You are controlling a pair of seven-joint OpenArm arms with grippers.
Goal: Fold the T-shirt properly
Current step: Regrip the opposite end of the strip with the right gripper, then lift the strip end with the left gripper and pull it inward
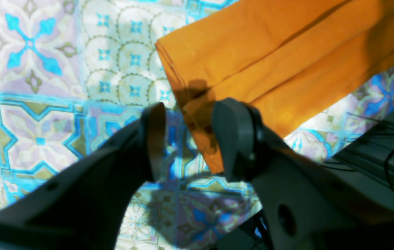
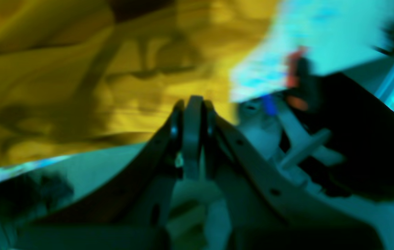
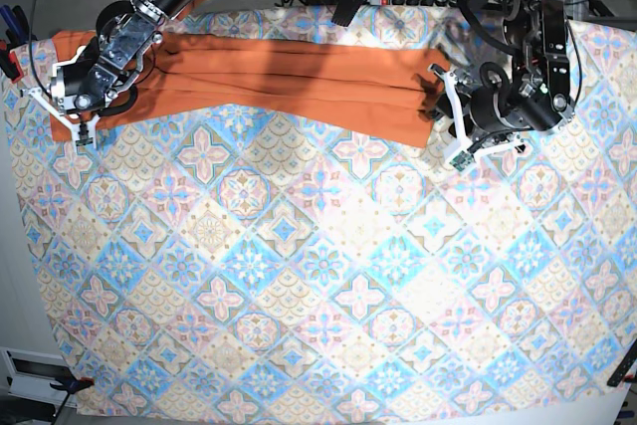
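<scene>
Already folded into a long band, the T-shirt [image 3: 289, 82] lay along the tablecloth's [image 3: 318, 286] far edge. Left claw [image 1: 188, 139] stood partly open over its end corner, unclamped; right claw [image 3: 82, 124] was shut at the other end, grip unclear. Soft, limp cloth: best pinched at corners.

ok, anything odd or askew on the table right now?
Nothing damaged. The T-shirt, a long narrow strip on the tablecloth, lies slightly slanted. The right gripper is shut at one end; the left gripper stands open at the other corner.
</scene>
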